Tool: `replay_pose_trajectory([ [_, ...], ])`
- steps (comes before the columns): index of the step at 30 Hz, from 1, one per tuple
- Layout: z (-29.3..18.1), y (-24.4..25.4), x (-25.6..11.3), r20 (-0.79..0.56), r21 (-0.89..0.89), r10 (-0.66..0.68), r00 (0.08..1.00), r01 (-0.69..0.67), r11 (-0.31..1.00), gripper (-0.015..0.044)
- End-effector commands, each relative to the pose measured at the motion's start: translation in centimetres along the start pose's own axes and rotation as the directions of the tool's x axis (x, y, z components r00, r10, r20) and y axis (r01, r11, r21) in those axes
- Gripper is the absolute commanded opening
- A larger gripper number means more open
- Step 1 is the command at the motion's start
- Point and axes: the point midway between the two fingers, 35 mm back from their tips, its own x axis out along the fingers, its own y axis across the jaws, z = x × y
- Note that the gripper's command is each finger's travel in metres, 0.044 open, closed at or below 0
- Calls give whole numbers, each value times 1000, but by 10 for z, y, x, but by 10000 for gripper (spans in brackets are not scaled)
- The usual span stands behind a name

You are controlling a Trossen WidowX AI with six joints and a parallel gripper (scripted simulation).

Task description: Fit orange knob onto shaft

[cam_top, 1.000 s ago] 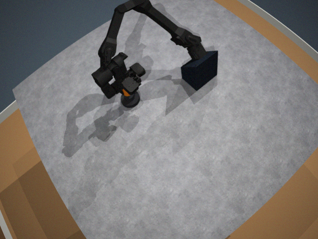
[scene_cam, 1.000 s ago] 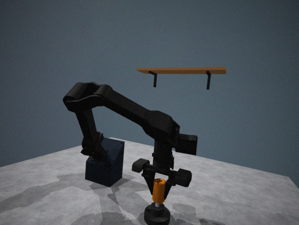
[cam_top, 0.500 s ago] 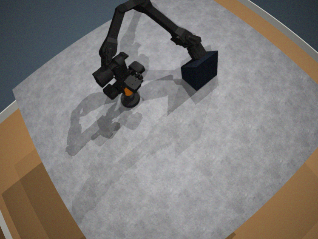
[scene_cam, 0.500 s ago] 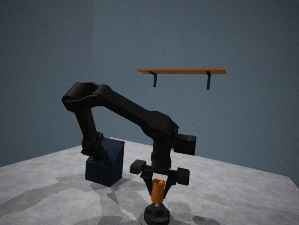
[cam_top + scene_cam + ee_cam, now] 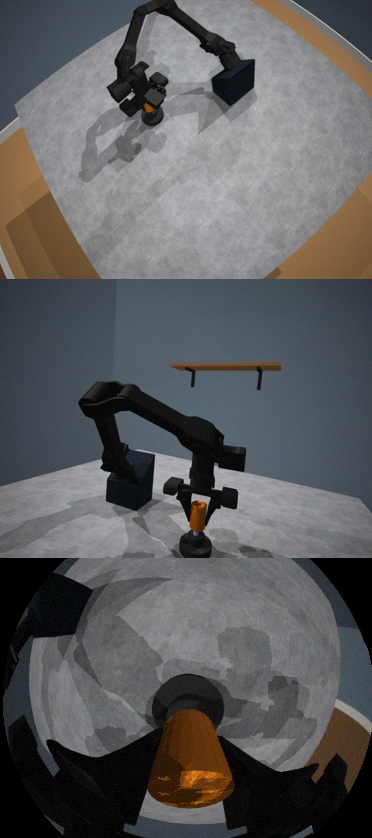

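The orange knob (image 5: 148,107) (image 5: 198,516) (image 5: 188,750) is upright above the dark round pedestal (image 5: 155,119) (image 5: 195,549) (image 5: 166,694). My gripper (image 5: 198,521) (image 5: 189,737) is shut on the knob, one finger on each side. A short piece of the silver shaft (image 5: 196,533) shows between the knob's lower end and the pedestal in the exterior view, so the knob is not against the pedestal. The knob's underside, its hole and the shaft's flat side are hidden. I cannot tell whether the shaft's tip is inside the hole.
The arm's dark blue base block (image 5: 241,83) (image 5: 130,492) (image 5: 64,608) stands on the grey table top (image 5: 240,179), behind and left of the pedestal in the exterior view. A wooden shelf (image 5: 228,366) is on the wall, well above the table.
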Motion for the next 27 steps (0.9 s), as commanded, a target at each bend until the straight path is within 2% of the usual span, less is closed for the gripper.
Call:
replay_pose_trajectory([
  [1,-1,-1,-1,-3,-4,-2,1000,2,1000,0],
  [27,0,1,2,-3,-4,-2,1000,2,1000,0],
])
